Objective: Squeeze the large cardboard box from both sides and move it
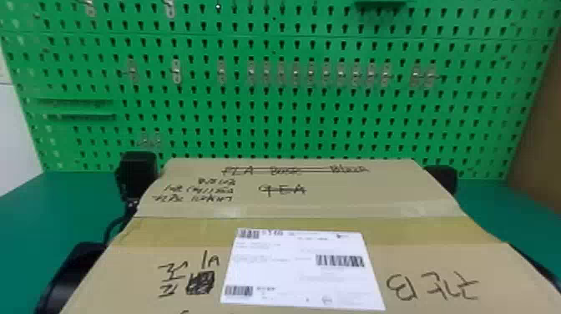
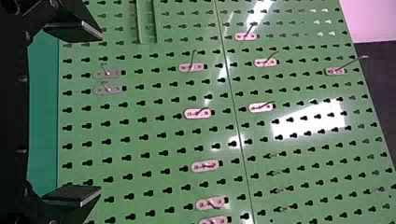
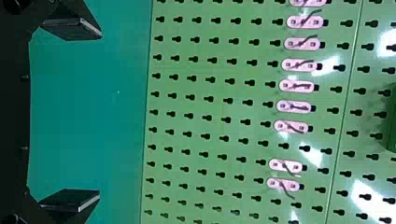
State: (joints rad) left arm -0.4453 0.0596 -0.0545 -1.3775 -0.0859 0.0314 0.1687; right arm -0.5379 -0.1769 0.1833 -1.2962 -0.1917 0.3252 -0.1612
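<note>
The large cardboard box (image 1: 292,194) lay centrally at the near side, label (image 1: 302,271) upward, between the left arm (image 1: 73,275) and the right arm (image 1: 534,263). The step in hand was judged to be the squeeze or carry; sound practice called for level, matched pressure on both side walls, firm enough to prevent slipping but short of buckling the lid, and for both arms to travel together without twisting. Contact on the right, and whether the base was raised, could not be determined. The box stood between the left gripper (image 2: 100,113) and right gripper (image 3: 99,114), outside their fingers, which were spread wide and empty. Outward lay the green table (image 1: 25,208) and, far behind, a pegboard (image 1: 284,125).
</note>
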